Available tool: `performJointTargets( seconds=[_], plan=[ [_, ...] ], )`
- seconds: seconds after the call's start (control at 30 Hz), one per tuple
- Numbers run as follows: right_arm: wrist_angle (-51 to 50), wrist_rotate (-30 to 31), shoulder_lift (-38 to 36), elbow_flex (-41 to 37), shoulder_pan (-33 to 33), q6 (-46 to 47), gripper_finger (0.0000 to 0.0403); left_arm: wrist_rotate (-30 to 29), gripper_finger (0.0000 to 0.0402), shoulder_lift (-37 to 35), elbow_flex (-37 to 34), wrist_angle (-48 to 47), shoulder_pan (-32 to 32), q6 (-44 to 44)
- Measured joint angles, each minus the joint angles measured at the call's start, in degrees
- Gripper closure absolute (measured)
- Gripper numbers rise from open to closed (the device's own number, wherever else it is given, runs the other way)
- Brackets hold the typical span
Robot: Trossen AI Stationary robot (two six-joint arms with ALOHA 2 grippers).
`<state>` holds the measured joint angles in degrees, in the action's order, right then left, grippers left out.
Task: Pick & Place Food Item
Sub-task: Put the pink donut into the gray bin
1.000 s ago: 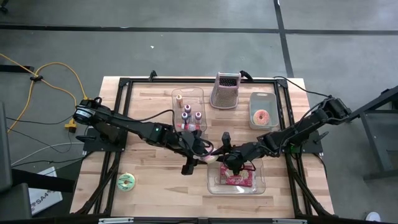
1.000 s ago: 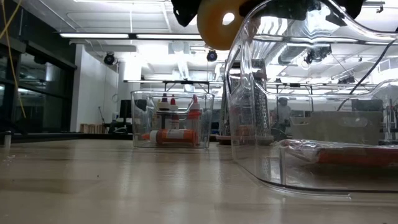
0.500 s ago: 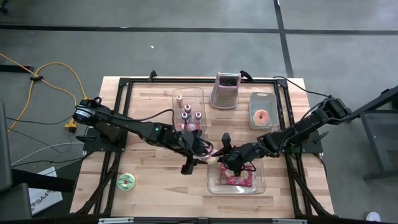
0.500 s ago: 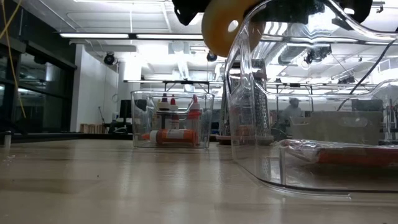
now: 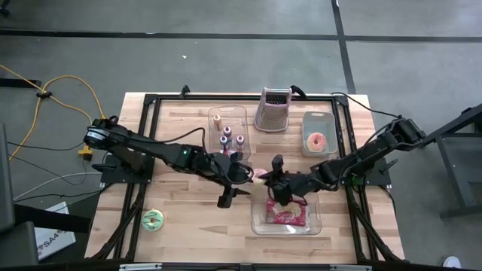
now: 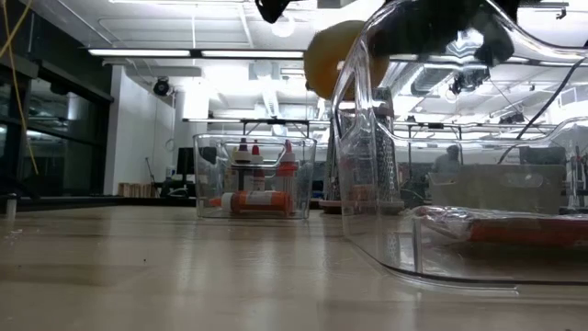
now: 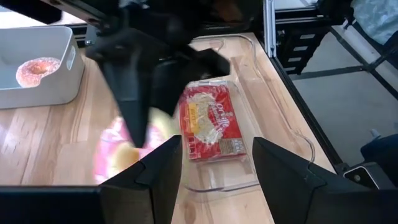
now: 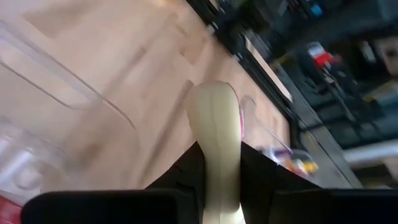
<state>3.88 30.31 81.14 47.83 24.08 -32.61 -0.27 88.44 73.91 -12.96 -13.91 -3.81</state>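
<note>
Right wrist view: right gripper (image 8: 214,171) clenches a pink-frosted donut (image 8: 216,134) edgewise, while left gripper (image 7: 211,168) gapes; thin grip could slip.

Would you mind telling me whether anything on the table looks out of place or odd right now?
One thing: a green-frosted doughnut lies bare on the wood near the table's front left corner, while the pink doughnut sits in a white tray and the packaged snack in a clear bin. Nothing looks spilled.
</note>
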Motion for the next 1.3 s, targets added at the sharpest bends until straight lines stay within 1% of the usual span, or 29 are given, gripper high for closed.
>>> performJointTargets(
  seconds=[0.23, 0.4, 0.47, 0.53, 0.7, 0.93, 1.0, 1.13, 1.3],
  plan=[
    [-6.2, 14.1, 0.0, 0.0, 0.3, 7.0, 0.0339, 0.0, 0.0211, 0.0, 0.0, 0.1, 0.0, 0.0],
    [-12.4, 27.1, 0.0, 0.0, 1.9, 12.9, 0.0339, 0.0, 0.0211, 0.0, 0.0, 0.0, 0.0, 0.0],
    [-14.2, 30.6, 0.0, 0.0, 2.7, 16.6, 0.0339, 0.0, 0.0211, 0.0, 0.0, -0.1, 0.0, 0.0],
    [-15.9, 32.2, 0.0, 0.0, 3.3, 21.3, 0.0339, 0.0, 0.0211, 0.0, 0.0, -0.1, -0.1, 0.0],
    [-24.3, 31.8, 0.0, 0.0, 2.5, 33.4, 0.0339, 0.0, 0.0211, 0.0, 0.0, -0.2, -0.1, 0.0],
    [-41.5, 24.0, -0.9, 0.0, -2.6, 49.4, 0.0339, 0.0, 0.0211, 0.0, 0.0, -0.3, -0.1, 0.0],
    [-46.5, 22.8, -1.4, 0.0, -4.0, 52.7, 0.0339, 0.0, 0.0211, 0.0, 0.0, -0.3, -0.1, 0.0],
    [-52.3, 22.4, -3.4, 0.0, -6.1, 57.4, 0.0339, 0.0, 0.0211, 0.0, 0.0, -0.3, -0.1, 0.2],
    [-56.1, 21.6, -6.7, 0.0, -7.7, 61.1, 0.0339, 0.0, 0.0211, 0.0, 0.0, -0.4, -0.1, 0.9]
  ],
)
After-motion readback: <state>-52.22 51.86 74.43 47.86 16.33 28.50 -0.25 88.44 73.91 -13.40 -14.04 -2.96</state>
